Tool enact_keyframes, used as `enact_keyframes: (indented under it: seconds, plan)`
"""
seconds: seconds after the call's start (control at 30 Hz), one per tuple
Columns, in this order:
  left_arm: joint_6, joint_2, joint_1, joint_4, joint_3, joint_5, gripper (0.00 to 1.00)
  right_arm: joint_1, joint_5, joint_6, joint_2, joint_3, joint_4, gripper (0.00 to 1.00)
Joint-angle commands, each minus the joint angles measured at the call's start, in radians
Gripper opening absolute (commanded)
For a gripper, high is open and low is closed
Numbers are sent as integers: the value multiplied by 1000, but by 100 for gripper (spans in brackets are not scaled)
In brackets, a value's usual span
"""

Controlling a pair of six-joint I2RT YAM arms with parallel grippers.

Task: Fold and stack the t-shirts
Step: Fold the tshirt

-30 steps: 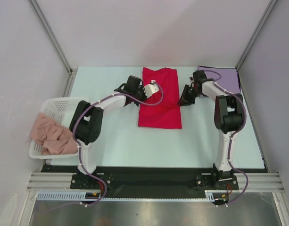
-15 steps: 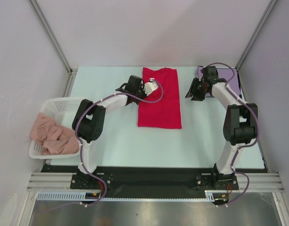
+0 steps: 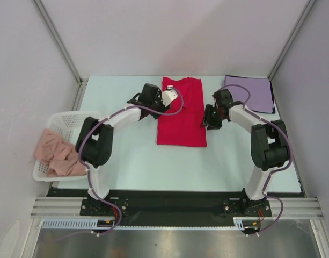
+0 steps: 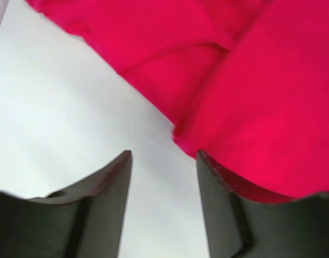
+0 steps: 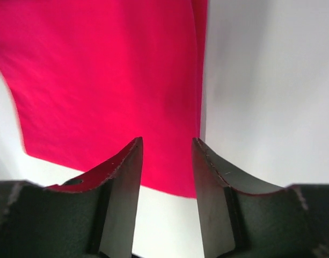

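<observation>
A crimson-red t-shirt [image 3: 181, 115] lies folded into a long strip at the table's middle back; its cloth fills the top of the left wrist view [image 4: 234, 80] and the right wrist view [image 5: 110, 75]. A pale lavender t-shirt [image 3: 251, 92] lies folded square at the back right. My left gripper [image 3: 160, 105] [image 4: 164, 156] is open at the red shirt's left edge, bare table between its fingers, the cloth just touching the right one. My right gripper [image 3: 206, 122] [image 5: 167, 141] hovers open over the red shirt's right edge, holding nothing.
A white mesh basket [image 3: 62, 121] stands at the left edge with pink cloth [image 3: 59, 156] spilling over its near side. Metal frame posts rise at both back corners. Bare table [image 3: 153, 161] lies in front of the red shirt.
My left gripper has opened beside the red shirt's left edge. The right arm swung back toward the lavender shirt, then returned to the red shirt's right edge.
</observation>
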Motion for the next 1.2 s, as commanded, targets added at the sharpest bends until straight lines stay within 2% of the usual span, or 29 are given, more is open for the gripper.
enact_keyframes:
  seconds: [0.0,0.07,0.17,0.43,0.53,0.73,0.8,0.87,0.9,0.97,1.0,1.17]
  plan:
    - [-13,-186,-11,-58,-76,152,54,36,32,20,-42,-73,-52,47]
    - [32,-221,-43,-129,-151,245,51,51,34,29,-48,-117,-43,47]
    - [119,-229,-100,-212,-228,278,51,65,15,46,-67,-197,-5,47]
    - [246,-225,-170,-215,-377,183,54,77,18,50,-84,-271,-23,47]
    - [291,-237,-184,-206,-417,138,57,80,25,51,-119,-311,-20,50]
    - [282,-206,-189,-132,-431,111,57,89,14,66,-110,-340,14,50]
    - [279,-191,-192,-109,-435,106,50,88,22,74,-96,-345,38,49]
    - [268,-180,-198,-88,-434,95,38,85,26,80,-84,-346,79,39]
    - [261,-173,-198,-88,-429,97,18,80,28,85,-76,-345,92,22]
    - [224,-174,-198,-106,-412,101,0,71,14,89,-65,-334,101,5]
    - [213,-197,-196,-111,-409,109,0,71,6,89,-68,-332,98,0]
    - [204,-324,-199,-215,-467,146,0,114,15,105,-231,-422,31,0]
